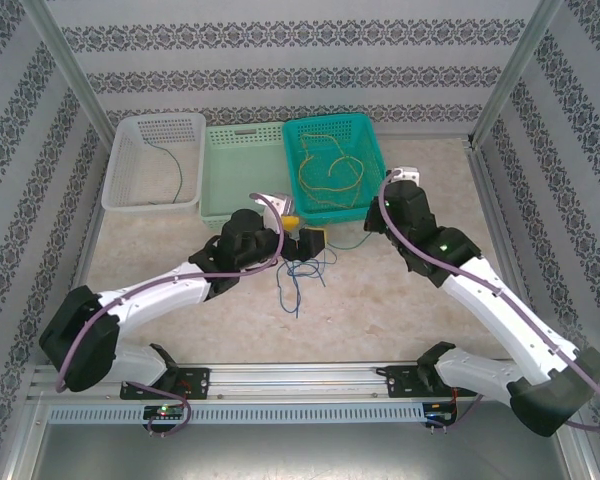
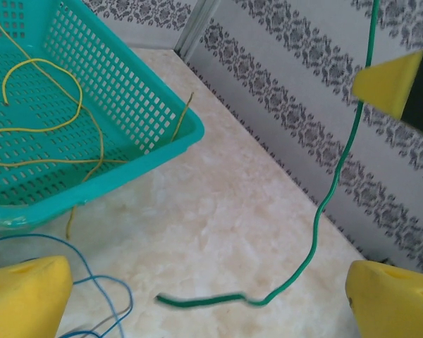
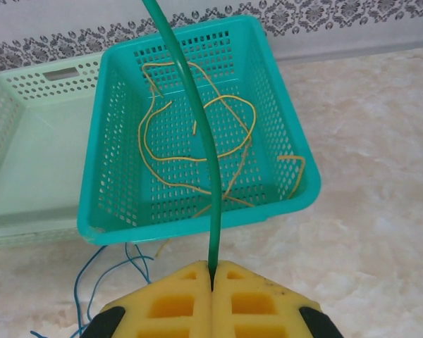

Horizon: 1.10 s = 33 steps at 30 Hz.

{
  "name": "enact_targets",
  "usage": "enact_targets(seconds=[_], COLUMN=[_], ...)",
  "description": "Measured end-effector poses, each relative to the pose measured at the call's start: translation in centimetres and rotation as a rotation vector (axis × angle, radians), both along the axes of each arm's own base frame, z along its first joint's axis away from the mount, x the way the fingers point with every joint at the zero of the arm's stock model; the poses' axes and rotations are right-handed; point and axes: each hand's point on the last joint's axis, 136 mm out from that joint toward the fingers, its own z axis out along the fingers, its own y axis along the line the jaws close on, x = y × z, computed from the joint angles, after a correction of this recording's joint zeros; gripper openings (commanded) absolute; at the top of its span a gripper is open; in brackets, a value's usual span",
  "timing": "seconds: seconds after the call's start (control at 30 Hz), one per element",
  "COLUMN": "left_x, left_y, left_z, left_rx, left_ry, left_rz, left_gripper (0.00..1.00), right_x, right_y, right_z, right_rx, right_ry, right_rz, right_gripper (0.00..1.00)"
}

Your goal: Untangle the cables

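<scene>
The right gripper (image 3: 211,276), bottom centre of its wrist view, has its yellow pads pressed together on the green cable (image 3: 197,120), which rises to the top edge across the teal basket (image 3: 95,176). The yellow cable (image 3: 229,148) lies looped inside that basket (one strand reaches outside). The left gripper (image 2: 211,299) is spread wide, holding nothing. The green cable's free end hangs in the air (image 2: 218,211) between its pads, with the blue cable (image 2: 127,303) at lower left.

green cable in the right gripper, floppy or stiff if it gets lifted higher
Probably floppy: the green cable curves away from the right gripper and its free end sags, kinked, toward the table. Likely light, being so thin.
</scene>
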Motion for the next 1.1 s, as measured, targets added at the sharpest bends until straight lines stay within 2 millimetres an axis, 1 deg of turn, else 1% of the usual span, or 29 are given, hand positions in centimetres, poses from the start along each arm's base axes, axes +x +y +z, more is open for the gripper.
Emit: enact_targets(seconds=[0.13, 0.23, 0.3, 0.33, 0.37, 0.43, 0.5, 0.53, 0.57, 0.67, 0.7, 0.77, 0.83, 0.93, 1.0, 1.1], left_x=[0.6, 0.7, 0.8, 0.9, 1.0, 1.3, 1.6, 1.8, 1.9, 2.6, 3.0, 3.7, 4.4, 4.7, 4.5, 4.0], left_y=[-0.1, -0.2, -0.3, -0.4, -0.5, -0.7, -0.9, -1.0, -1.0, -0.7, -0.3, 0.7, 2.0, 3.3, 3.8, 4.9], left_z=[-0.6, -0.3, 0.2, 0.3, 0.4, 0.6, 0.6, 0.5, 0.4, 0.5, 0.7, 1.0, 0.9, 0.9, 1.7, 3.9], left_rx=[-0.045, -0.083, -0.110, -0.119, -0.128, -0.143, -0.155, -0.159, -0.165, -0.190, -0.207, -0.241, -0.264, -0.276, -0.281, -0.295], left_ry=[0.063, 0.082, 0.085, 0.089, 0.089, 0.092, 0.096, 0.101, 0.107, 0.112, 0.108, 0.096, 0.088, 0.077, 0.052, -0.015], left_rz=[0.027, 0.036, 0.040, 0.042, 0.043, 0.046, 0.050, 0.053, 0.057, 0.078, 0.089, 0.120, 0.161, 0.198, 0.210, 0.233], left_gripper=[1.00, 0.99, 0.97, 0.94, 0.89, 0.76, 0.59, 0.48, 0.38, 0.16, 0.12, 0.01, 0.00, 0.00, 0.00, 0.00], right_x=[0.7, 1.2, 1.3, 1.5, 1.6, 1.8, 1.9, 2.0, 2.1, 2.2, 2.2, 2.3, 2.5, 3.1, 3.9, 5.2], right_y=[0.3, 0.5, 0.8, 0.9, 1.2, 1.5, 1.9, 2.2, 2.4, 2.8, 2.9, 3.2, 3.4, 3.6, 3.8, 4.1], right_z=[0.6, 1.4, 2.0, 2.3, 2.6, 3.1, 3.4, 3.3, 3.3, 2.5, 2.2, 1.7, 1.2, -0.1, -1.1, -2.8], right_rx=[0.037, 0.079, 0.106, 0.121, 0.140, 0.169, 0.202, 0.219, 0.239, 0.291, 0.309, 0.362, 0.433, 0.568, 0.665, 0.809], right_ry=[-0.031, -0.064, -0.084, -0.097, -0.109, -0.132, -0.148, -0.154, -0.159, -0.164, -0.160, -0.161, -0.161, -0.147, -0.131, -0.095], right_rz=[-0.021, -0.034, -0.037, -0.039, -0.039, -0.039, -0.038, -0.035, -0.035, -0.040, -0.041, -0.045, -0.051, -0.068, -0.088, -0.124], right_gripper=[0.00, 0.00, 0.00, 0.00, 0.00, 0.00, 0.00, 0.00, 0.00, 0.00, 0.00, 0.00, 0.00, 0.00, 0.00, 0.00])
